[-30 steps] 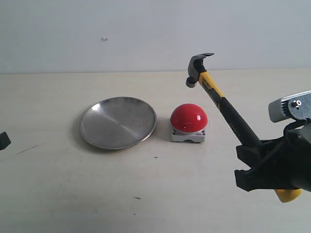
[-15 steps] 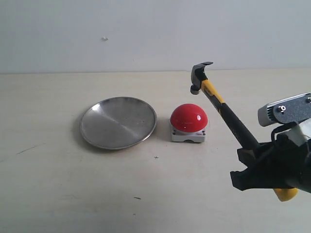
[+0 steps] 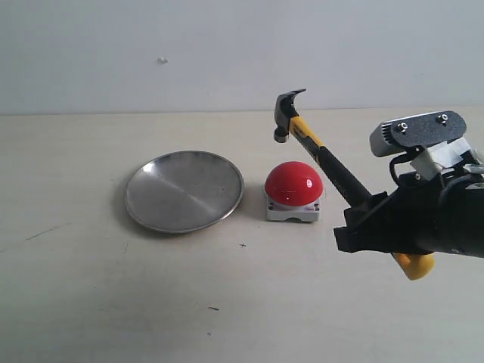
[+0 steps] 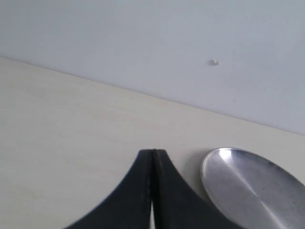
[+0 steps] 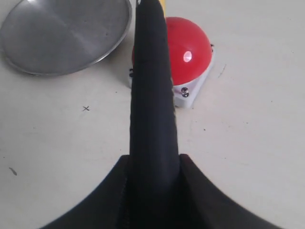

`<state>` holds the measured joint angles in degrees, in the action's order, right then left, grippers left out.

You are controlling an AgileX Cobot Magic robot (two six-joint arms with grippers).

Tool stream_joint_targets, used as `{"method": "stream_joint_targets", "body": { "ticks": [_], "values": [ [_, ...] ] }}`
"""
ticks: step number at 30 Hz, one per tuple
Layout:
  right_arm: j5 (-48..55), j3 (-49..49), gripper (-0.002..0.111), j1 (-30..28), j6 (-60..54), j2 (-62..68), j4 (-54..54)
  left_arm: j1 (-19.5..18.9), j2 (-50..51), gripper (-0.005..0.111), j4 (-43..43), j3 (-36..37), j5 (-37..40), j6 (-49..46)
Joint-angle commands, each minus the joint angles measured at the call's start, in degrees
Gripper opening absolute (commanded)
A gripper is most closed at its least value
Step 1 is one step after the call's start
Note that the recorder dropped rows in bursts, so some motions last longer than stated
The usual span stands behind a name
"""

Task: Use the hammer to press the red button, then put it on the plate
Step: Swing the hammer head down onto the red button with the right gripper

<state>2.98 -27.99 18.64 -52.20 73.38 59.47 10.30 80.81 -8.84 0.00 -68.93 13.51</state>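
The right gripper [image 3: 361, 224] comes in from the right of the exterior view, its jaws closed on the black handle of the hammer [image 3: 333, 170] low down, near the butt, so that the yellow end pokes out below the fingers. From that grip the handle slants up and to the left, past the yellow neck to the dark head, which hangs in the air above the red button [image 3: 293, 184], a little toward its far left side, with a clear gap between head and dome (the claw points up and to the right). The button sits on its small grey-white base on the pale table [image 3: 113, 287]. In the right wrist view the handle crosses in front of the dome and hides one side of it. The plate [image 3: 184, 190] lies flat on the table just to the left of the button, close to it but not touching. The left gripper [image 4: 153, 157] shows only in its own wrist view: its two black fingers are pressed together with nothing between them, above the table, and the plate is well away, ahead and to the right of it.
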Motion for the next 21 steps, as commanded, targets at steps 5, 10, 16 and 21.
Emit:
{"method": "stream_joint_targets", "body": {
  "ticks": [5, 10, 16, 21],
  "values": [
    [3.8, -2.1, 0.000, -4.7, -2.0, -0.7, -3.9, 0.4, 0.1, 0.000, 0.2, 0.0, -0.8, 0.3],
    [2.2, -2.1, 0.000, -4.7, -1.3, -1.4, -4.6, 0.4, 0.1, 0.000, 0.2, 0.0, -0.8, 0.3],
    [4.7, -2.1, 0.000, -4.7, -1.3, -9.0, -4.8, 0.4, 0.1, 0.000, 0.2, 0.0, -1.0, 0.3],
    [1.8, 0.5, 0.000, -5.8, 6.3, -10.1, -11.5, 0.4, 0.1, 0.000, 0.2, 0.0, -1.0, 0.3]
  ]
}}
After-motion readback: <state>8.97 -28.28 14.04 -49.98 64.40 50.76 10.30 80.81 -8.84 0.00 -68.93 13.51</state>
